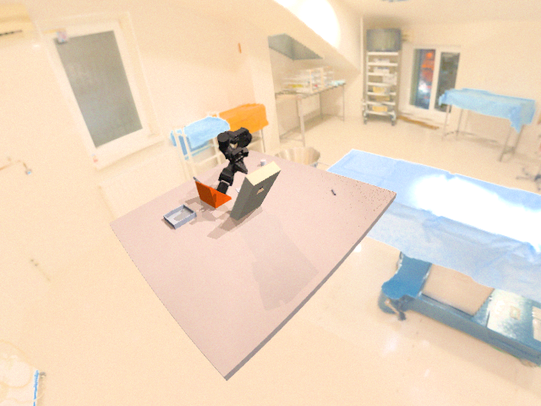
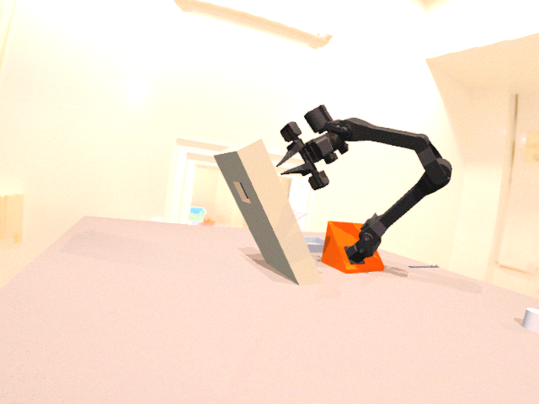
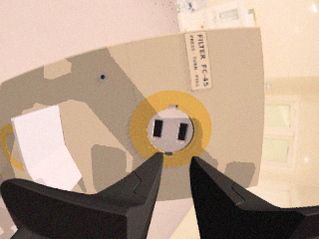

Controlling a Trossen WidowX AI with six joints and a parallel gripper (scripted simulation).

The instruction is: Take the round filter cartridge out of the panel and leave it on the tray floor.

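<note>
The round grey filter cartridge [image 3: 169,130] sits in the tilted service panel [image 3: 229,100] [image 1: 248,199] [image 2: 272,195], inside a yellow ring [image 3: 138,130]. Its two dark slots stand side by side in the wrist view, with small notches at its rim. My gripper [image 3: 175,159] [image 2: 279,170] is partly open and empty. Its tips point at the panel's upper part, with a gap to the panel's edge in the exterior view. In the wrist view the tips appear just below the cartridge. The blue-grey tray [image 1: 185,220] [image 2: 314,245] lies on the table beyond the orange wedge; no object is visible in it.
The orange wedge [image 1: 210,194] [image 2: 334,248] stands beside the arm's base. A white angled piece [image 3: 40,144] stands out at the panel's left in the wrist view, partly covering another yellow ring. A white cylinder [image 1: 263,162] [image 2: 531,320] and a thin dark bar [image 2: 424,266] lie farther off.
</note>
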